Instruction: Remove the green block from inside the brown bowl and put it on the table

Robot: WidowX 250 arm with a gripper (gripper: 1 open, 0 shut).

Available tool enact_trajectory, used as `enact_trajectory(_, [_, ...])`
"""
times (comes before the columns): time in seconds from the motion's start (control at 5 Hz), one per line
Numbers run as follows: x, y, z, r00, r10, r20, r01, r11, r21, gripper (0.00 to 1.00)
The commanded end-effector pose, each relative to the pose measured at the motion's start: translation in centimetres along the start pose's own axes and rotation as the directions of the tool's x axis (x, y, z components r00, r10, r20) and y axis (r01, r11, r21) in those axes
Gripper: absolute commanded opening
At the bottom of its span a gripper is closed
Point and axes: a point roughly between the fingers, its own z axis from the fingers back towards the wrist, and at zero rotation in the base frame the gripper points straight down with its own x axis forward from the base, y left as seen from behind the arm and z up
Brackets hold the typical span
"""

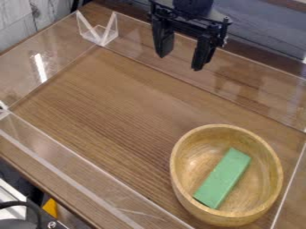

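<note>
Your gripper [182, 51] hung with its jaws apart and empty, well away from the green block [224, 177], which lay flat inside the brown bowl [191, 148] on the bench [107, 107]. You risked the jaws striking the thick rim or the block slipping along the curved floor. No writing was readable.
</note>
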Motion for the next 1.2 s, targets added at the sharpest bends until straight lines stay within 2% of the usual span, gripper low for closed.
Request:
enact_trajectory(0.0, [0.0,0.0,-0.3,1.0,-0.003,-0.009,0.003,1.0,-0.006,1.0])
enact_trajectory(0.2, [-0.9,-0.8,-0.9,0.999,-0.016,-0.028,0.016,1.0,-0.018,1.0])
enact_trajectory(0.4, [-2.8,-2.8,-1.3,0.996,-0.075,-0.041,0.074,0.997,-0.027,1.0])
enact_trajectory(0.6, [-4.8,-5.4,-1.8,0.987,-0.156,-0.046,0.155,0.987,-0.035,1.0])
enact_trajectory(0.8, [-7.1,-10.4,-2.3,0.961,-0.274,-0.032,0.273,0.961,-0.042,1.0])
enact_trajectory(1.0, [-8.4,-12.6,-2.9,0.947,-0.322,-0.009,0.322,0.946,-0.042,1.0])
